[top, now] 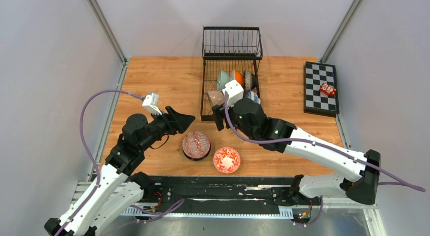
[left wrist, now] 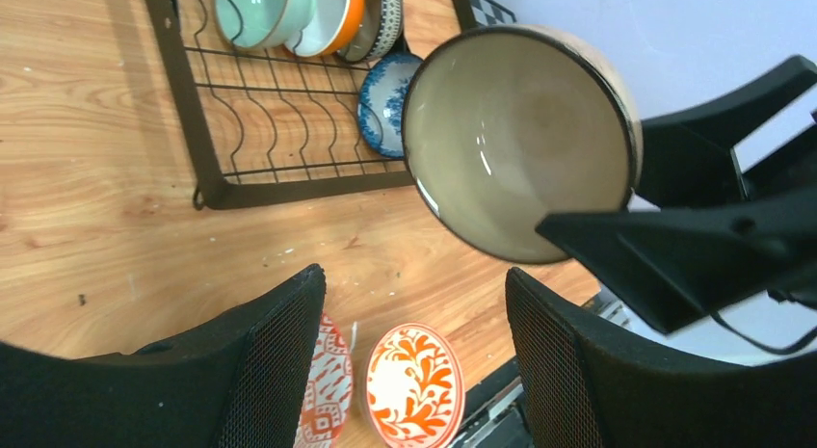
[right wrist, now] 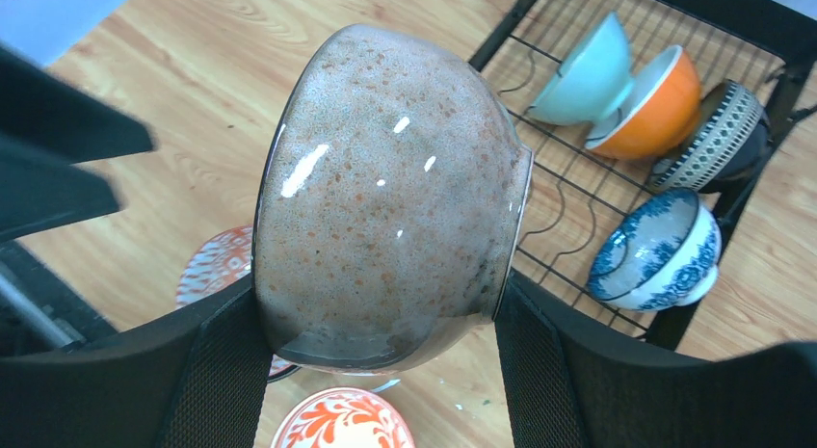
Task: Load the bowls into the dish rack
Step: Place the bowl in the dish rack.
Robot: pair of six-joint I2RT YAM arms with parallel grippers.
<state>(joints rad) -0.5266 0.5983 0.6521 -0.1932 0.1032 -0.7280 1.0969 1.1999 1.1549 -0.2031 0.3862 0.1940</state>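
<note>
My right gripper [right wrist: 381,303] is shut on a speckled brown bowl [right wrist: 385,197] with a cream inside [left wrist: 515,140], held tilted above the front left part of the black wire dish rack [top: 231,58]. In the rack stand a pale green bowl [right wrist: 588,82], an orange one [right wrist: 650,106], a dark patterned one [right wrist: 718,140] and a blue-and-white one [right wrist: 655,250]. On the table lie a red-patterned bowl [top: 196,144] and an orange floral bowl [top: 226,160]. My left gripper [left wrist: 414,275] hangs open and empty, just left of the red-patterned bowl.
A flat checkered board [top: 320,88] lies at the right edge of the table with a small red object [top: 328,89] on it. Grey walls close in the table on both sides and behind the rack.
</note>
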